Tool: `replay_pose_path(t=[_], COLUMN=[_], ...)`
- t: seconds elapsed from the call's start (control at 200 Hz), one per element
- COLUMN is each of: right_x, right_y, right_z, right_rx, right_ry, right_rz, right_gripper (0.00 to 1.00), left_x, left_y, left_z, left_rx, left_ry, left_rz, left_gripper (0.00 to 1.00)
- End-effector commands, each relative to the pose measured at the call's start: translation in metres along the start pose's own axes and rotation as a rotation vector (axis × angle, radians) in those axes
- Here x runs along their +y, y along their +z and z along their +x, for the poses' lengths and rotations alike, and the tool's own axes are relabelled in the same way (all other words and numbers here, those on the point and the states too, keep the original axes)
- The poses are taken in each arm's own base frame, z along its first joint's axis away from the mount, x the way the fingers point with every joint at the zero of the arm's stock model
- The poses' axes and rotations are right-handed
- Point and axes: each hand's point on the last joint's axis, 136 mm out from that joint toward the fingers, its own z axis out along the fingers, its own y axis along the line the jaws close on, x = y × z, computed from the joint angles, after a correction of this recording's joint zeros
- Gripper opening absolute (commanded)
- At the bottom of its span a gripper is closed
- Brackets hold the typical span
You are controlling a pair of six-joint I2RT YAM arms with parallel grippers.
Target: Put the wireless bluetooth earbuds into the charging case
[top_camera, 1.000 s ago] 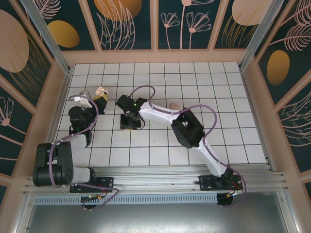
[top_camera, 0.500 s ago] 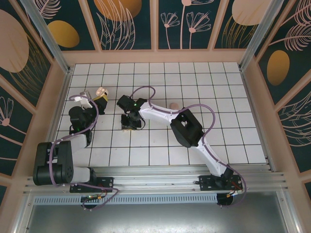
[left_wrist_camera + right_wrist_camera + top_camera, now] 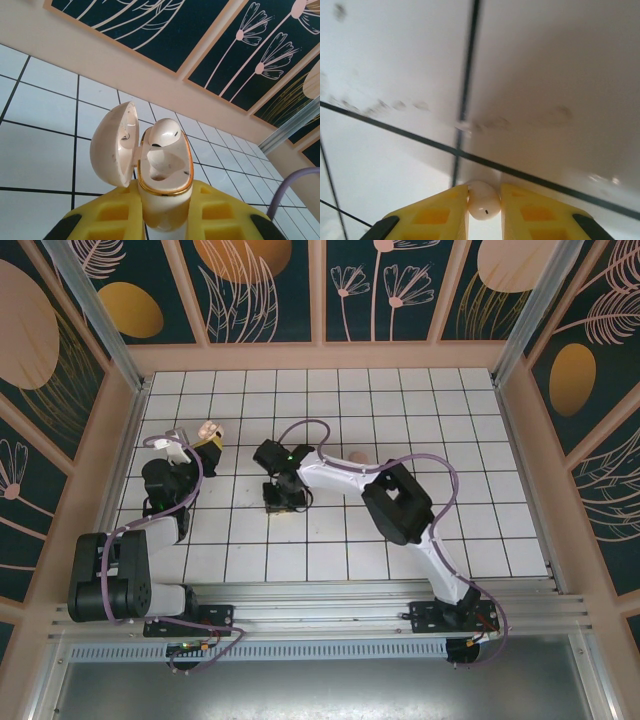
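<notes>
The right tool [image 3: 484, 206] has just closed on the loose earbud [image 3: 481, 196] and drifted right over the worktop [image 3: 420, 420]. The left tool [image 3: 163, 214] stays clamped on the open charging case [image 3: 167, 172], with the seated earbud [image 3: 165, 131] in one socket. Pickup isn't secured yet; we expect the right tool to open again next.

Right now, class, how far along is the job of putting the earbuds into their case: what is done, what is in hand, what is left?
Done: the case, lid open, sits clamped in the left jaws, and one earbud looks seated in it. In hand: the right jaws pinch the second earbud. Left: carrying it over to the empty socket.
</notes>
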Motion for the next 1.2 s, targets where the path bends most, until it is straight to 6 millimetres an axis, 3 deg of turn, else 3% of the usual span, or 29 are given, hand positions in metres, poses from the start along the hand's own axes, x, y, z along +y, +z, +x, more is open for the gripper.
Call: replay_pose_path(t=[0.0,0.385,0.646,0.821,1.006,1.086,1.196], right_x=[-0.019,-0.081,-0.106,-0.114,-0.108,-0.102,-0.102], right_y=[-0.027,-0.052,-0.054,-0.047,-0.062,-0.076,-0.09], right_z=[0.012,0.059,0.066,0.064,0.048,0.043,0.042], right_rx=[0.01,0.139,0.223,0.262,0.189,0.135,0.079], right_ry=[-0.075,-0.328,-0.422,-0.451,-0.415,-0.342,-0.111], right_rz=[0.045,0.099,0.156,0.2,0.214,0.206,0.221], right_gripper=[0.22,0.23,0.24,0.25,0.41,0.43,0.42], left_x=[-0.008,-0.01,-0.011,-0.011,-0.01,-0.011,-0.012], left_y=[0.002,0.0,0.0,-0.001,-0.002,-0.001,-0.001], left_z=[-0.011,-0.011,-0.009,-0.007,-0.007,-0.009,-0.01], left_rx=[-0.019,-0.014,-0.004,0.002,0.0,-0.004,-0.005], left_ry=[0.032,0.041,0.046,0.052,0.055,0.058,0.06], left_rz=[0.032,0.035,0.039,0.038,0.035,0.037,0.042], left_gripper=[0.02,0.02,0.02,0.02,0.02,0.02,0.02])
